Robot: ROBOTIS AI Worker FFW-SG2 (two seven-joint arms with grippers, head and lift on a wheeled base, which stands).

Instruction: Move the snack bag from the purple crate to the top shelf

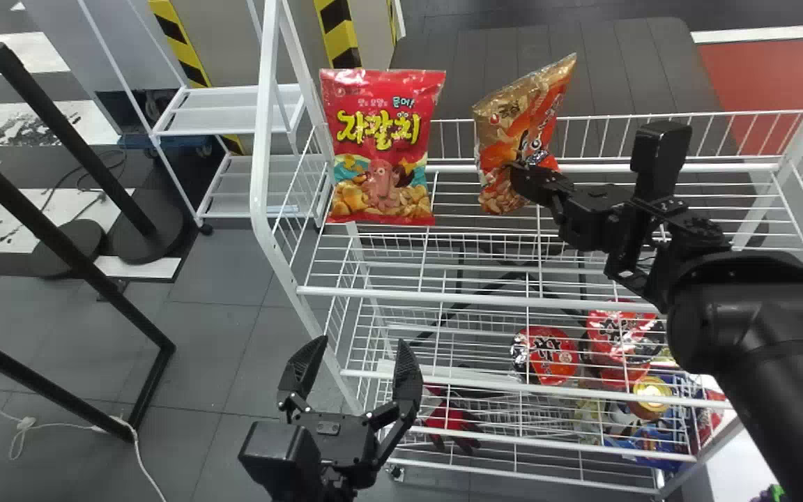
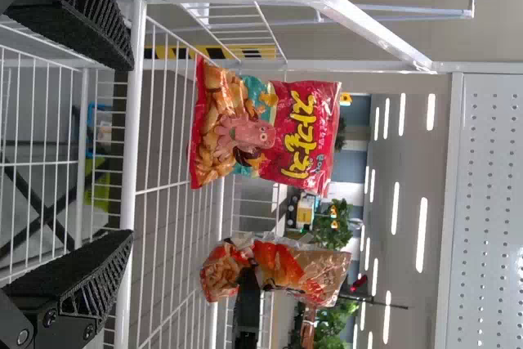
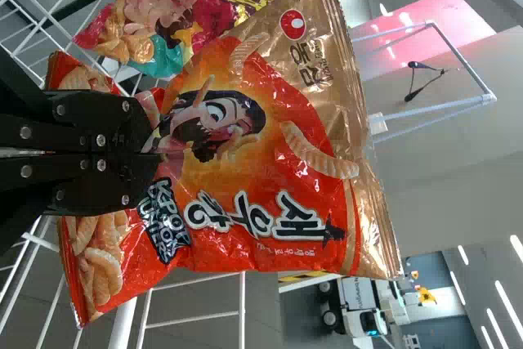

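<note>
1 snack bag, glossy plastic film in gold and orange-red, pillow-shaped and puffed, creased near the grip, with crimped end seams; observed tilted, its top toward the right in the head view. The right gripper is closed on it, 2 black fingers pinching the film in the lower part of the bag. The bag lies at the fingertips, most of its body rising above them, with the arm reaching in from the right. Location: over the top shelf, toward the back rail; whether the bottom seam touches the wires cannot be determined.

To its left, 1 red bag of shiny film, full and rectangular, stands upright near the shelf's left end. The 2 bags are apart in the head view.

Shelf construction: white coated wire in a grid, on smooth white tubular posts. At least 2 red round packs sit lower in the rack.

The left gripper stands wide open in front of the rack's left side, its 2 tapered black fingers ribbed in texture. Farther left: 1 black metal frame of straight bars.
</note>
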